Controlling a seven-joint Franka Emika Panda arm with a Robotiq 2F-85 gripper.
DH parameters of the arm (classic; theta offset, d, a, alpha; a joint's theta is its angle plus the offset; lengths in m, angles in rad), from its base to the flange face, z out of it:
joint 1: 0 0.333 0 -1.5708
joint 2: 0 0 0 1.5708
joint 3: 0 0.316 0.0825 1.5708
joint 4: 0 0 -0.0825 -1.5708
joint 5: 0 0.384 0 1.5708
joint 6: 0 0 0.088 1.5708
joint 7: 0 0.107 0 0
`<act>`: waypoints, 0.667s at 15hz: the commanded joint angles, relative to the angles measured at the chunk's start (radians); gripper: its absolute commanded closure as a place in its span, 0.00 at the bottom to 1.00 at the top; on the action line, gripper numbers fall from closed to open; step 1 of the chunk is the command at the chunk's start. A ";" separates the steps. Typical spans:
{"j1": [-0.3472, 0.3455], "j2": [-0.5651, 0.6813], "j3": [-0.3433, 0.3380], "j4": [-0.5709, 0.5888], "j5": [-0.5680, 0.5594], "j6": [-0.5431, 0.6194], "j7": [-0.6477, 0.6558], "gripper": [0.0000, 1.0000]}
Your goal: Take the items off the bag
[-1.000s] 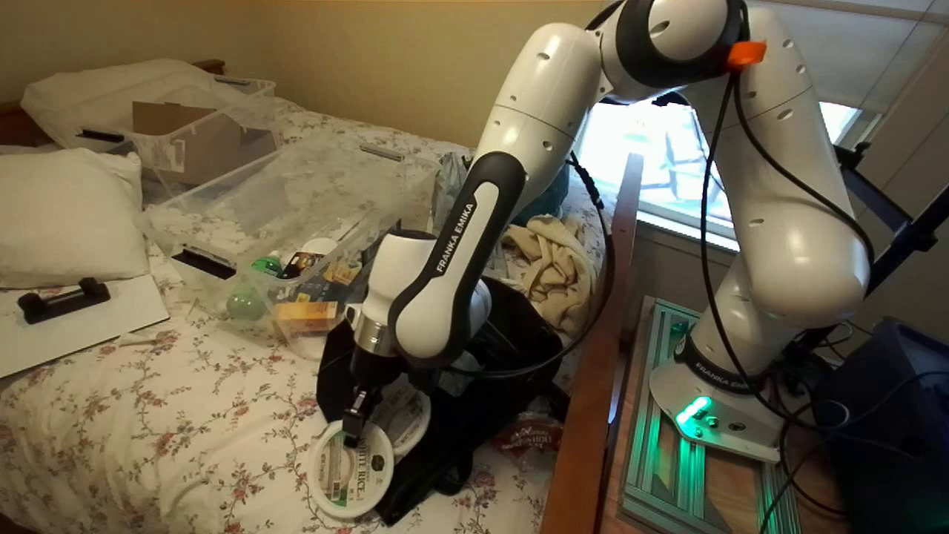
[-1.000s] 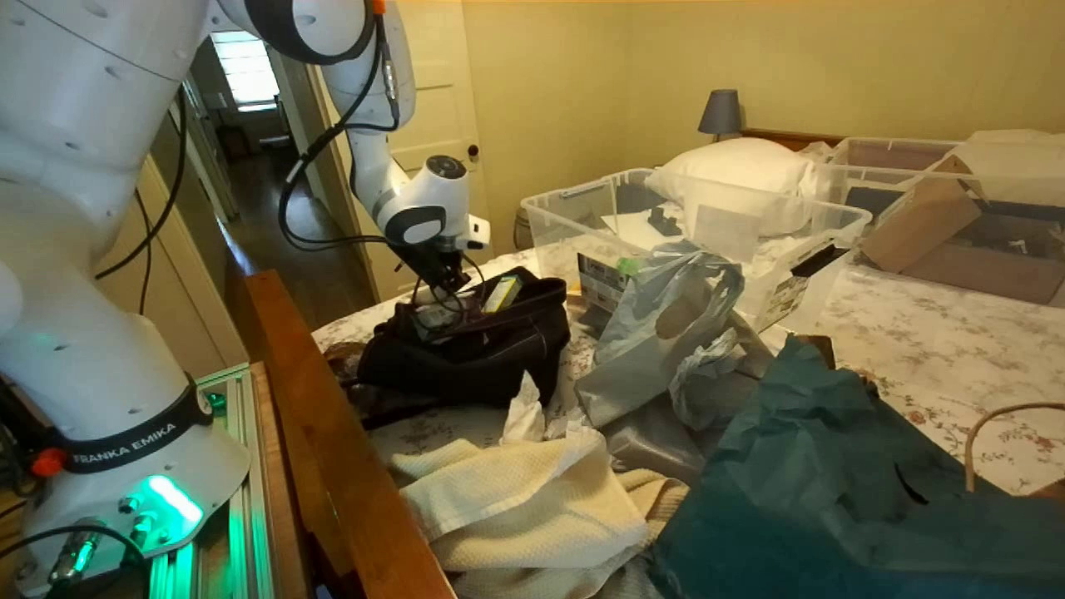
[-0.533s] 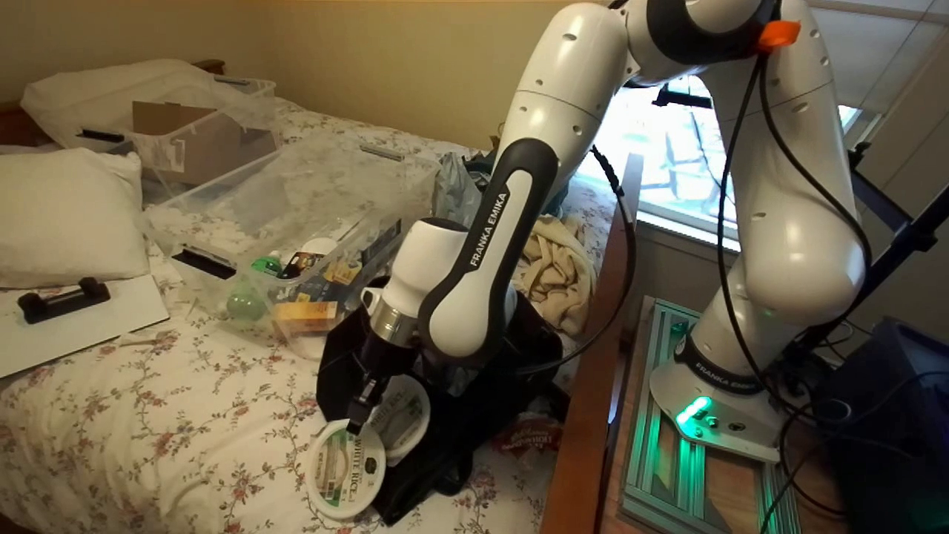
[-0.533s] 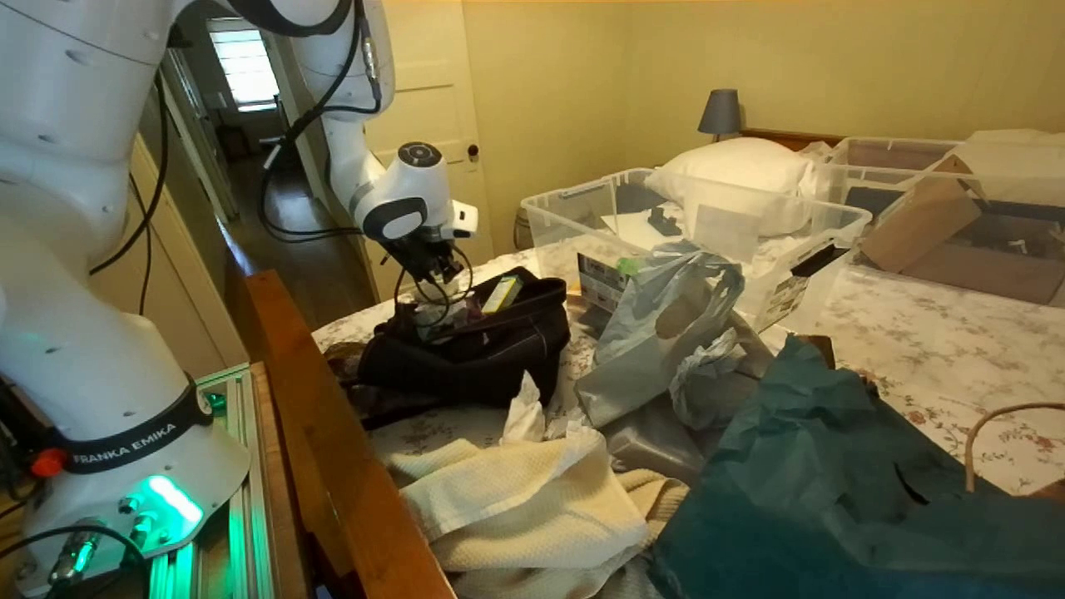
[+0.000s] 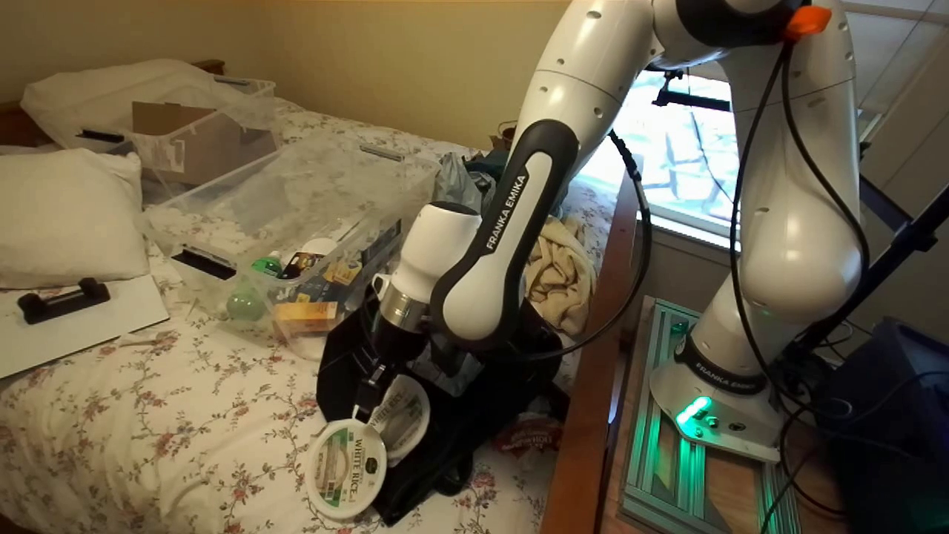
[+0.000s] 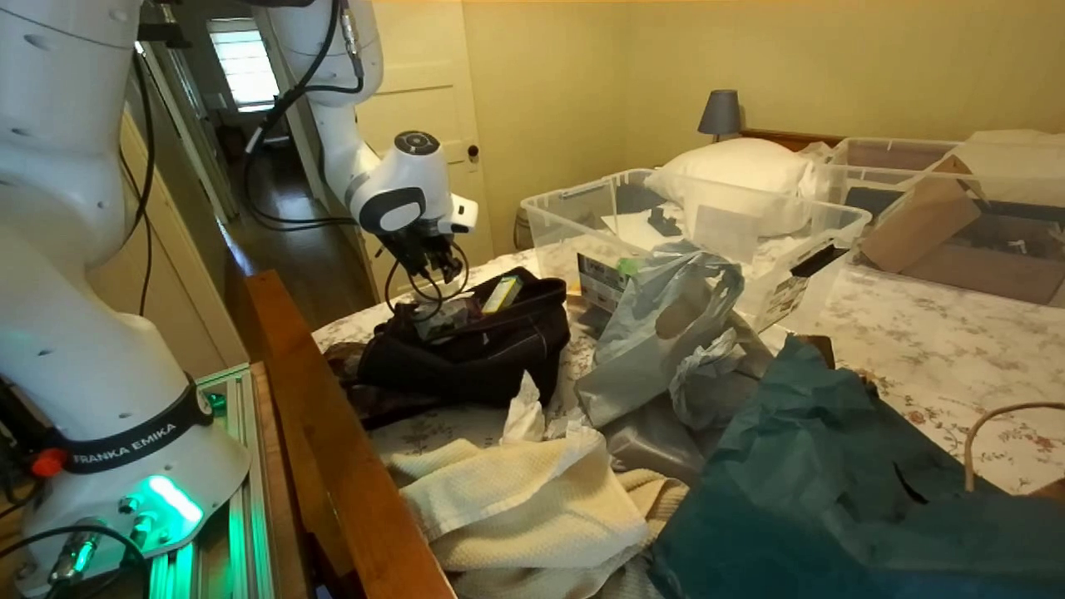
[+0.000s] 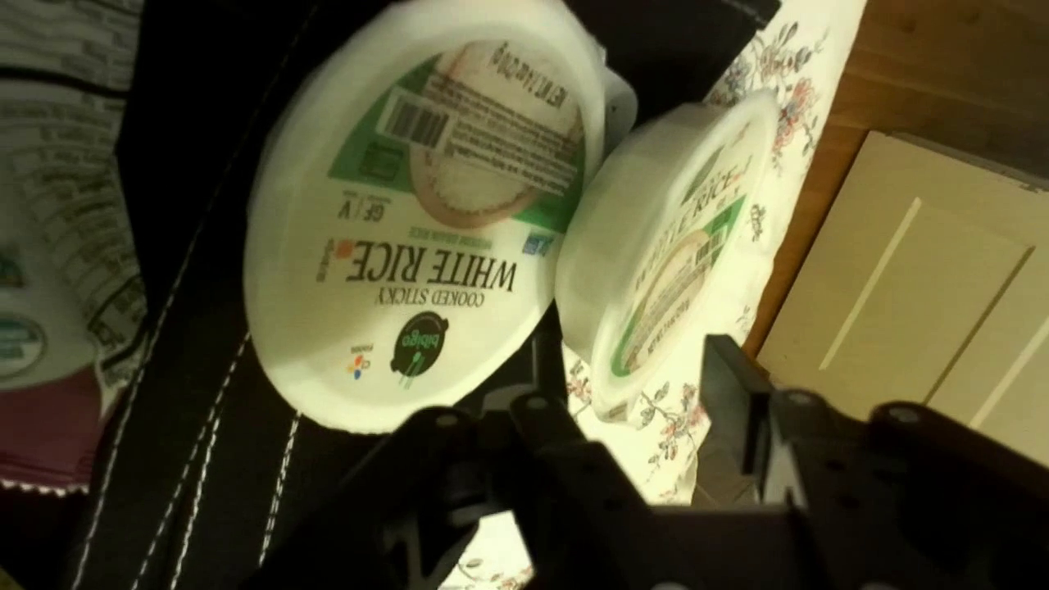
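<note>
Leaning together at one black bag [image 6: 466, 362], two white rice tubs [image 5: 346, 469] were seen: a rear tub [image 7: 430, 213] set over the bag's dark fabric, and a front tub [image 7: 664, 254] propped against it at the bag's edge, its lid tilted. Inside the bag, one yellow-and-white box [image 6: 503, 294] was propped at a slant. Two clear bins [image 6: 556, 225] and one grey lamp [image 6: 720, 112] were set farther back. The fingers [image 7: 731, 393] were spread apart, released, near the front tub's rim. Since a second earlier, they had been drawn up and back from that lid; the front tub had been shifted slightly, and the rear tub and bag were left in place.
</note>
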 commanded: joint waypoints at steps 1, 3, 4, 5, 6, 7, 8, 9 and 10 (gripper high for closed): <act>0.050 -0.088 -0.046 0.011 -0.006 -0.178 0.051 0.20; 0.076 -0.097 -0.069 0.040 0.009 -0.266 0.029 0.05; 0.088 -0.097 -0.079 0.054 0.016 -0.297 0.014 0.01; 0.105 -0.092 -0.093 0.074 0.021 -0.325 0.002 0.00; 0.120 -0.085 -0.105 0.092 0.026 -0.344 -0.011 0.00; 0.136 -0.076 -0.117 0.111 0.032 -0.357 -0.020 0.00; 0.154 -0.071 -0.131 0.126 0.036 -0.370 -0.025 0.00; 0.174 -0.064 -0.147 0.144 0.037 -0.381 -0.029 0.00; 0.194 -0.056 -0.164 0.161 0.038 -0.393 -0.033 0.00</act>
